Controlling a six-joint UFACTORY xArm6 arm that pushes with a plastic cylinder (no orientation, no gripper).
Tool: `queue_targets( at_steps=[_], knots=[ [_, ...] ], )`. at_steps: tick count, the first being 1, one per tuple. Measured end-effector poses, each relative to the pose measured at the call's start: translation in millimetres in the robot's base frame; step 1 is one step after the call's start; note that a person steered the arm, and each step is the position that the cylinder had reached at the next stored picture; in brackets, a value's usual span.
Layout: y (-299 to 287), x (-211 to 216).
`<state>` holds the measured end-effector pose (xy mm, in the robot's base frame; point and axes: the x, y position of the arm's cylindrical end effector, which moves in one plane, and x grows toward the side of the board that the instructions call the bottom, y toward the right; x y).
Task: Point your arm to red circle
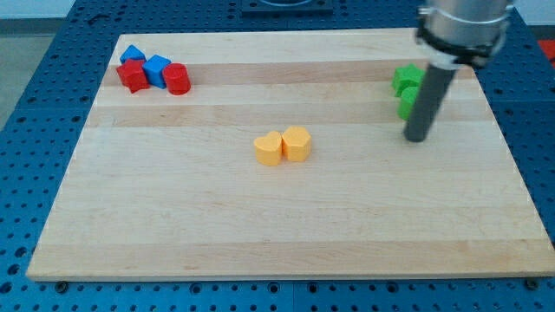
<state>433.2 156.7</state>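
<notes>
The tip point(417, 139) rests on the tabletop point(286, 225) beside the green blocks point(405, 89), well apart from the red circle point(178, 79). No claw is fitted.

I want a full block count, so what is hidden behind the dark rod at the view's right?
Behind my tip and the rod sit two green blocks, one nearer the view's top, one below it. The rod covers their right edges, so their shapes, and anything further behind, cannot be seen.
</notes>
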Motion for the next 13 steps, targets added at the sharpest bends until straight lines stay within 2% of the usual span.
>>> queue_targets(
  at_steps=[2,3,6,10,12,13],
  knots=[
    [-92.1,-8.3],
    [-115.0,-62.5],
    [-158.8,-58.9],
    [-219.7,-120.5],
    [-228.4,-123.9],
    [-254.6,-123.6]
  ],
)
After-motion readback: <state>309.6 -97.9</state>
